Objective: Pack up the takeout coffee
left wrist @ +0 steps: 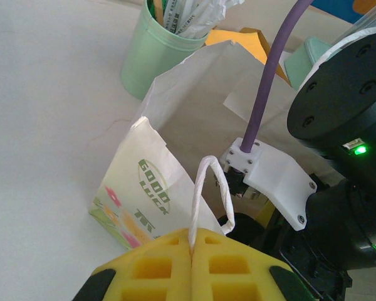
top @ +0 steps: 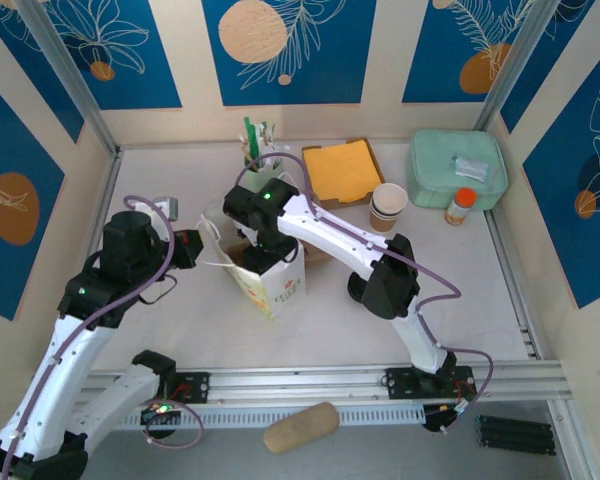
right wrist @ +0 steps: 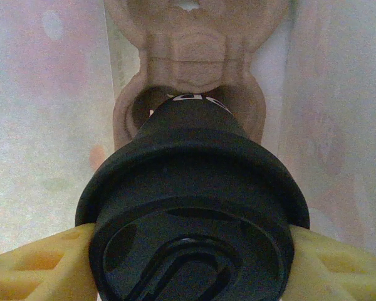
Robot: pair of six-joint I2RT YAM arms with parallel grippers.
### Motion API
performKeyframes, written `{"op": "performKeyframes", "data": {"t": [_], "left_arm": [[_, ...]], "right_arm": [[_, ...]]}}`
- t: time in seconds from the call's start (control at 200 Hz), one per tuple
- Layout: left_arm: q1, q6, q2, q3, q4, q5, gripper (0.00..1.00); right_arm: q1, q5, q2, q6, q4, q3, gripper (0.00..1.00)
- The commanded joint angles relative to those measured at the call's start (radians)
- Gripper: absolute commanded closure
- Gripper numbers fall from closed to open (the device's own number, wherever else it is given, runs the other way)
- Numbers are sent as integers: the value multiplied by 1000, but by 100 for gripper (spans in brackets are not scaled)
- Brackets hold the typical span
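The takeout coffee shows in the right wrist view as a round black lid; its black sides show past the lid. My right gripper is shut on it, a yellow finger on each side, down inside the white paper bag. A moulded pulp cup carrier lies at the bag's bottom, right below the cup. My left gripper is shut on the bag's white twisted handle and holds it up. The bag carries a "GOOD LUCK" print. From above, the left gripper is at the bag's left edge.
A green holder of utensils stands behind the bag. Orange napkins in a box, a stack of lidless cups, a green container and an orange-capped bottle sit at the back right. The bag walls close in around the right gripper.
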State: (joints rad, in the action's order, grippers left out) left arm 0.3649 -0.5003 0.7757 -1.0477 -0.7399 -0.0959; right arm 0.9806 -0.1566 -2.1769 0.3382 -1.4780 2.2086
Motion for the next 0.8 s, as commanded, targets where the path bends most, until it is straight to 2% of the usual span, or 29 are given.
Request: {"op": "performKeyframes", "data": {"t": [0.0,0.22,0.545,0.795], "left_arm": [[3,-12,0,11,10,9,100],[3,-14,0,13,13,9,100],[3,-9,-5,14,11,12,100],[3,-10,-7,22,16,12,100]], "right_arm": [[8,-18,-52,2,-25,-29,54],[9,-64,-27,10,-50,31,54],[13,-65,-56,-4,-195,254,54],[16,-28,-94,-45,-273,269,54]]}}
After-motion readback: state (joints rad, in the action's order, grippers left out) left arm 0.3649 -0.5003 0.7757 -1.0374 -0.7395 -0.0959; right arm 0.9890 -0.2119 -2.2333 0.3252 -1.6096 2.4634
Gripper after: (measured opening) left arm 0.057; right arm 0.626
